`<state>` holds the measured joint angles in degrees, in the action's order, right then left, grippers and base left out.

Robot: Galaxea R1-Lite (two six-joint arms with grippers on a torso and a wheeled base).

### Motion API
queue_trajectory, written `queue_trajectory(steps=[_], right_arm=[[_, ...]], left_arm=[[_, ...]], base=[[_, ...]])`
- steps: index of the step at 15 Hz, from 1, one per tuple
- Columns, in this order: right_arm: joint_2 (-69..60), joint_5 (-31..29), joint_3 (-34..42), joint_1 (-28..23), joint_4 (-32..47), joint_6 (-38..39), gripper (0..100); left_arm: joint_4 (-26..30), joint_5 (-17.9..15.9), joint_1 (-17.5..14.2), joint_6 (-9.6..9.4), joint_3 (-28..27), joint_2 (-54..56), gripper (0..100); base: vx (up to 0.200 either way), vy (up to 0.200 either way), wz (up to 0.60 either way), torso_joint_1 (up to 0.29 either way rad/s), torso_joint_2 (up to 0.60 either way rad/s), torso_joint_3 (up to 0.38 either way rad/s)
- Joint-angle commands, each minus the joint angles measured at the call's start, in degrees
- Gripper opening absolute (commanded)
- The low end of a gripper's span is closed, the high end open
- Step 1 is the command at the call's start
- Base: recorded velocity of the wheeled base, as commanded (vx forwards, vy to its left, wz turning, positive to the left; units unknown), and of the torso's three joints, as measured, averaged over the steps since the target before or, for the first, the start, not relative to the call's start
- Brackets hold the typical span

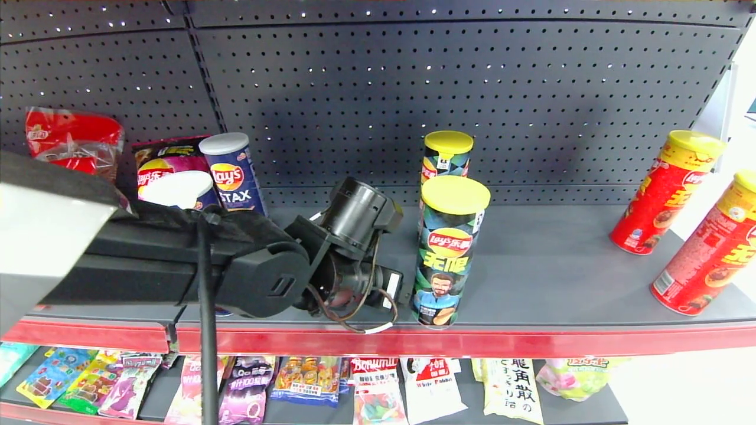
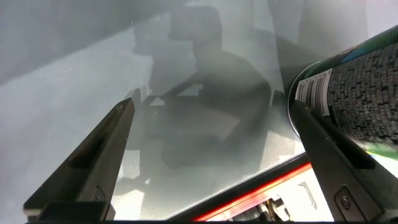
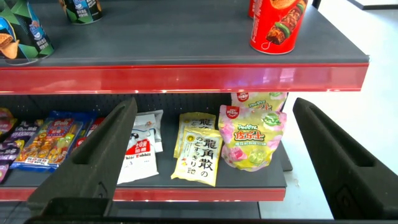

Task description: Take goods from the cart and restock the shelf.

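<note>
- Shelf, grey metal board with a red front edge [image 1: 531,339], backed by dark perforated panel; a lower shelf below it carries flat snack bags.
- Tall dark-green crisp can with a yellow lid [image 1: 452,260]; upright at the front edge of the grey board, near its middle; a second can of the same kind [image 1: 447,156] upright behind it, by the back panel.
- Left tool [image 2: 208,124]; fingers spread wide, nothing between them; low over the grey board; the dark-green can [image 2: 354,93] stands just beside one finger [image 2: 329,162], outside the gap; contact cannot be told.
- Left arm, black wrist [image 1: 354,260]; lies across the board from the left, its end just beside the front dark-green can.
- Right tool [image 3: 208,124]; fingers spread wide and empty; level with the lower shelf, in front of its bags.
- Blue crisp can with a white lid [image 1: 233,174]; upright at the back left; a second white-lidded can [image 1: 177,189] just beside it, partly hidden by the arm; a purple crisp bag [image 1: 168,156] behind them.
- Red plastic bag [image 1: 74,141]; far left, against the back panel.
- Two red crisp cans with yellow lids [image 1: 667,192] [image 1: 709,248]; upright at the right end of the board, well apart from the green cans.
- Lower shelf: pale-green bag [image 3: 252,140], yellow bag with black characters [image 3: 199,155], white bag [image 3: 140,146]; side by side.
</note>
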<state>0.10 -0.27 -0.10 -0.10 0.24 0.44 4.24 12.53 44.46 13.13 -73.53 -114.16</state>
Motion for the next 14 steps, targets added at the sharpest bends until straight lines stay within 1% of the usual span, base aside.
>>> queue_trajectory(steps=[1,5,6,7,14], right_arm=[[0.1,0.0,0.1,0.0,0.0,0.0,100],[0.1,0.0,0.0,0.0,0.0,0.0,100],[0.1,0.0,0.0,0.0,0.0,0.0,100],[0.1,0.0,0.0,0.0,0.0,0.0,100],[0.1,0.0,0.0,0.0,0.0,0.0,100]], left_arm=[[0.1,0.0,0.0,0.05,0.1,0.2,100],[0.1,0.0,0.5,0.14,-0.6,-0.5,100],[0.1,0.0,0.5,0.93,-1.2,-0.8,100],[0.2,0.0,0.6,1.20,-1.7,-1.1,100],[0.2,-0.1,0.5,1.11,-1.9,-1.3,100]], base=[[0.000,0.000,0.00,0.000,0.00,0.000],[0.000,0.000,0.00,0.000,0.00,0.000],[0.000,0.000,0.00,0.000,0.00,0.000],[0.000,0.000,0.00,0.000,0.00,0.000],[0.000,0.000,0.00,0.000,0.00,0.000]])
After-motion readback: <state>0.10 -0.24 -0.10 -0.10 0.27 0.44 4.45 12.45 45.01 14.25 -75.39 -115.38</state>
